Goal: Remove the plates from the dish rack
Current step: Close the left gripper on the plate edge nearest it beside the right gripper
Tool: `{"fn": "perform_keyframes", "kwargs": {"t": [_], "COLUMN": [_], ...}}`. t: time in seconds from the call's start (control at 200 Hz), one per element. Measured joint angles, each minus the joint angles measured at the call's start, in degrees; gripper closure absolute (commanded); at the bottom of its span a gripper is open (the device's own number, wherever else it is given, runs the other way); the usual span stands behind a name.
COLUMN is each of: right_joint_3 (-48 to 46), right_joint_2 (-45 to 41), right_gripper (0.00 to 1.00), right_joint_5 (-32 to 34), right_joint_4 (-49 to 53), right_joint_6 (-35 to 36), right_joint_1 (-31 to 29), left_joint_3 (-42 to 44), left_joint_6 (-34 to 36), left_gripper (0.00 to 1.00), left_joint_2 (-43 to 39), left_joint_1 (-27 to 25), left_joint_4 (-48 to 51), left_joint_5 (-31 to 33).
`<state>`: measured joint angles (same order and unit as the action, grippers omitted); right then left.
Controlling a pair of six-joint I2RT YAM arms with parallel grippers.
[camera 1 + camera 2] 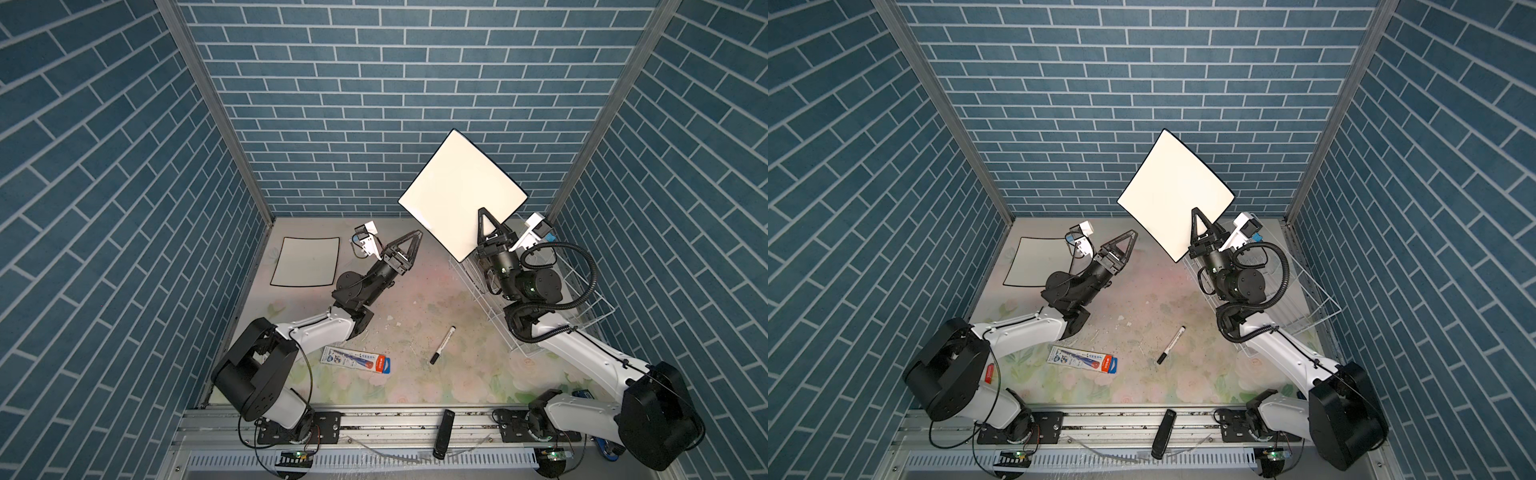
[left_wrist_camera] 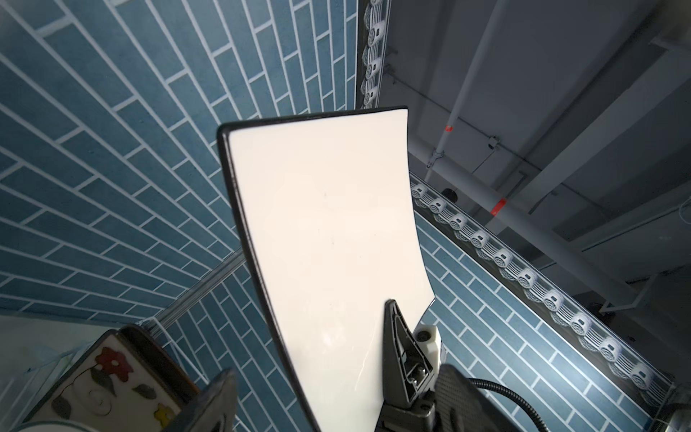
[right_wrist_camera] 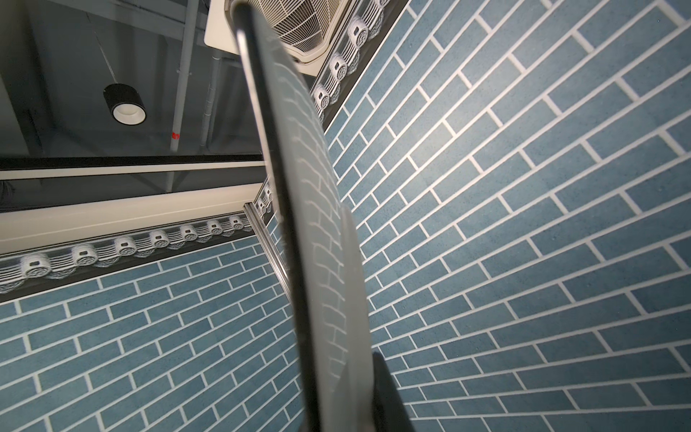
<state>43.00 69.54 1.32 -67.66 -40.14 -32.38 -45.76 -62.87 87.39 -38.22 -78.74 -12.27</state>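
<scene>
R claw (image 1: 484, 217) was clamped on plate's (image 1: 457, 187) low edge, plate tilted, corner-up, high over rack (image 1: 582, 307). L claw (image 1: 415, 239), jaws wide & empty, pointed at plate's left edge, just beside it; L arm nearest for handover.

Blue brick walls (image 1: 374, 104), floral tabletop (image 1: 419, 384), ceiling lamp (image 3: 129, 104)

A black-rimmed white plate (image 2: 329, 243) stands upright before the brick wall (image 2: 93, 168), its edge pinched by the right gripper (image 2: 394, 325); a floral plate (image 2: 108, 374) shows nearby.
</scene>
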Motion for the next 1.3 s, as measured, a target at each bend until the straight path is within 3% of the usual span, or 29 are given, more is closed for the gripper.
{"fn": "perform_keyframes", "kwargs": {"t": [0.56,0.9,1.295], "right_joint_3": [0.0,0.0,0.0], "right_joint_2": [-0.13,-0.13,-0.57], "right_gripper": [1.0,1.0,1.0], "right_joint_5": [1.31,1.51,1.66], "right_joint_4": [-0.55,-0.55,-0.5], "right_joint_6": [-1.77,-4.72,-6.58], "right_joint_1": [-0.63,-1.09,-1.62], "left_joint_3": [-6.08,-10.58,-13.42], "left_joint_6": [0.39,-1.14,-2.29], "left_gripper": [0.16,0.23,0.39], "left_joint_2": [5.55,7.15,7.87], "left_joint_1": [0.11,0.11,0.11], "left_joint_4": [-0.02,-0.35,-0.39], "left_joint_5": [0.31,-1.55,-3.06]}}
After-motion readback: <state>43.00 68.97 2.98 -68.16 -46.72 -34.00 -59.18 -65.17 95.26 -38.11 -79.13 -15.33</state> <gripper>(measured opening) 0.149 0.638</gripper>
